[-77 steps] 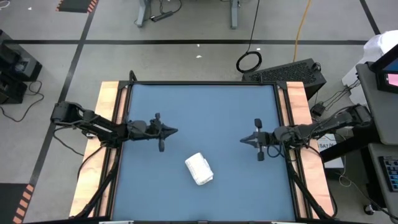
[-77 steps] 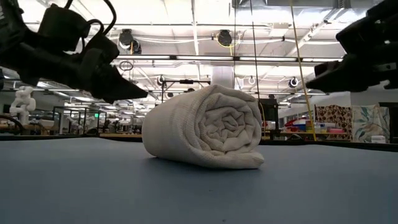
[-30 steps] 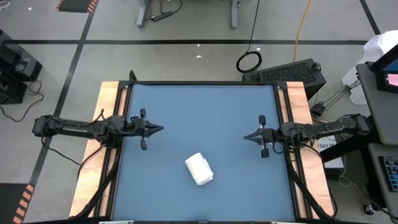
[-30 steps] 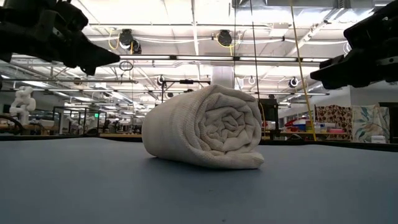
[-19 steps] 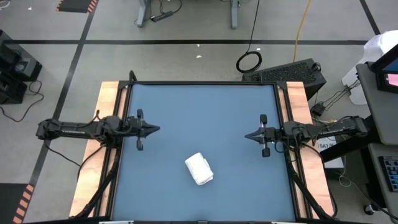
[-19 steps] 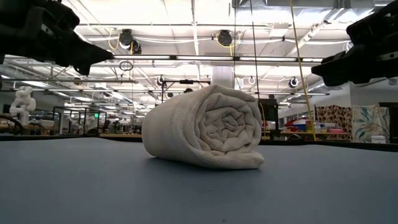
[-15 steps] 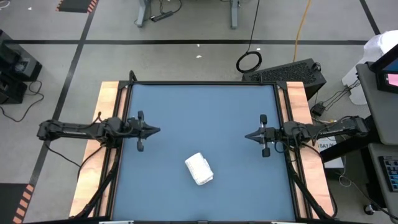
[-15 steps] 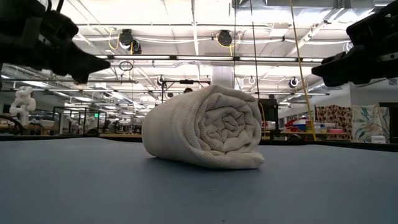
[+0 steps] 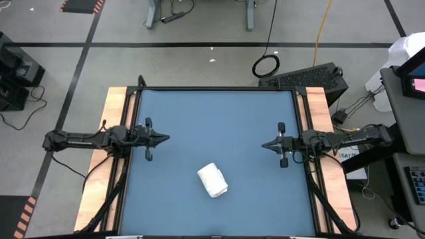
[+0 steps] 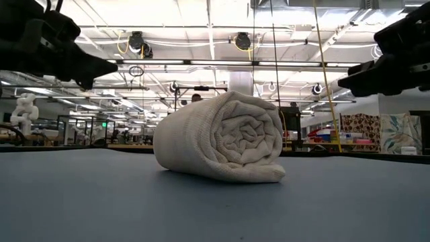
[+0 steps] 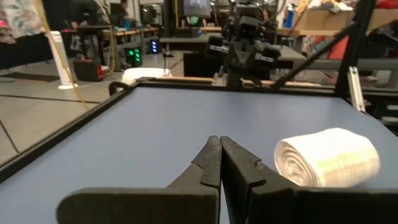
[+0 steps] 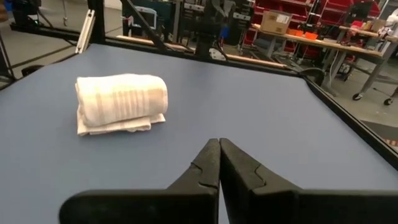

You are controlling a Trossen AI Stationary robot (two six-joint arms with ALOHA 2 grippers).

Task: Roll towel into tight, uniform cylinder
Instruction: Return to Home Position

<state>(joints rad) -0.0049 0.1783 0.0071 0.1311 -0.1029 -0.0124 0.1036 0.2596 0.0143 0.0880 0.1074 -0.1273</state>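
Now the towel (image 9: 212, 180) lies rolled on the table (image 9: 219, 113), well apart from both arms. Left gripper (image 9: 165, 138) and right gripper (image 9: 264, 145) hover near the side edges, fingers pressed together, holding nothing. With nothing pinning it, the roll's loose outer flap could slacken and spoil the cylinder.

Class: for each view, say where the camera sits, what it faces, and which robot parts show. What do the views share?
High: above the table, facing straight down; both arms, left gripper and right gripper shut.
Low: at table-top height, facing the towel's spiral end; both arms in upper corners.
Left wrist: on the left arm, facing across the table; own fingers, right arm opposite.
Right wrist: on the right arm, facing across the table; own fingers, left arm opposite.
All four share the towel.
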